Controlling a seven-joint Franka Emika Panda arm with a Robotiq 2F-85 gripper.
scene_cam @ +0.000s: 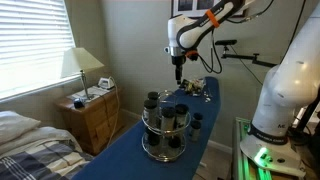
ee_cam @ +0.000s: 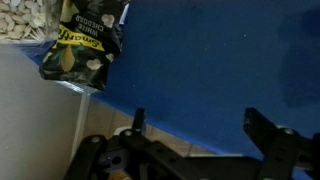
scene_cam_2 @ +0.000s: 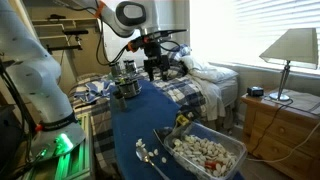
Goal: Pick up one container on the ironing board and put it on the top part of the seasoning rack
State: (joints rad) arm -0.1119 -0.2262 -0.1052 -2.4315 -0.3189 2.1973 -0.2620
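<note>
The ironing board (scene_cam: 130,140) has a dark blue cover and shows in both exterior views (scene_cam_2: 140,125) and the wrist view (ee_cam: 220,60). The seasoning rack (scene_cam: 165,125), a round two-tier silver carousel with dark-lidded jars, stands on it and also shows in an exterior view (scene_cam_2: 126,85). A small dark-lidded jar (scene_cam: 197,122) seems to stand on the board beside the rack. My gripper (scene_cam: 178,70) hangs above the board between the rack and the board's far end, also in an exterior view (scene_cam_2: 152,72). In the wrist view its fingers (ee_cam: 200,125) are spread apart with nothing between them.
A clear bin of pale snacks (scene_cam_2: 205,150) and a spoon (scene_cam_2: 150,156) lie at one end of the board. A dark and yellow snack bag (ee_cam: 85,50) lies at the board's edge. A wooden nightstand (scene_cam: 90,115) with a lamp, and a bed (scene_cam_2: 215,85), flank the board.
</note>
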